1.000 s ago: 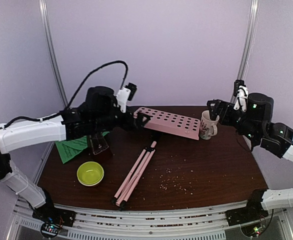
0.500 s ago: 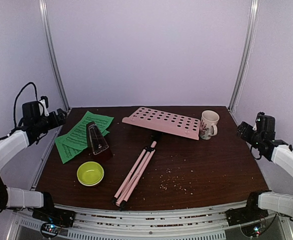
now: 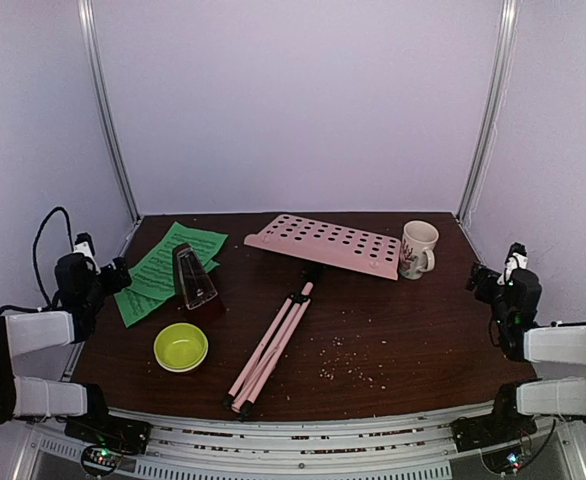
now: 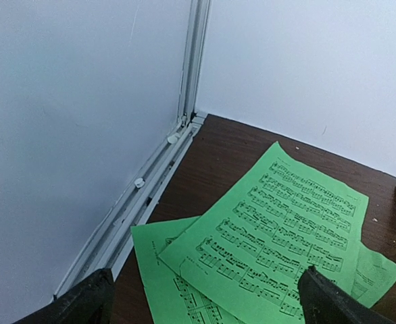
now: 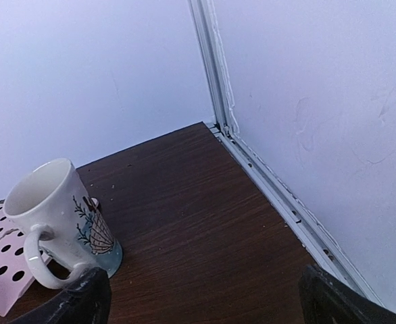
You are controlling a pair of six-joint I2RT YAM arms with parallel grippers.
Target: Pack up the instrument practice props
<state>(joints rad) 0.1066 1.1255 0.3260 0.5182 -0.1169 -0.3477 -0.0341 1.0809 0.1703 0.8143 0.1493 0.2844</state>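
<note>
The pink music stand lies flat on the table, its perforated desk (image 3: 328, 245) at the back and its folded tripod legs (image 3: 273, 345) pointing toward me. Green sheet-music pages (image 3: 163, 268) overlap at the back left, filling the left wrist view (image 4: 279, 229). On their near edge stands the dark red pyramid metronome (image 3: 193, 280) under its clear cover. My left gripper (image 3: 113, 275) hangs open at the table's left edge, nothing between its fingers (image 4: 205, 297). At the right edge my right gripper (image 3: 481, 280) is open and empty as well (image 5: 205, 297).
A white mug (image 3: 418, 248) stands by the desk's right end, close in the right wrist view (image 5: 56, 216). A yellow-green bowl (image 3: 181, 347) sits near the front left. Crumbs dot the wood at the front centre. Wall rails border both sides.
Both arms have pulled back from over the table, the left from the stand's desk, the right from the mug, down to the side edges. The props have not moved.
</note>
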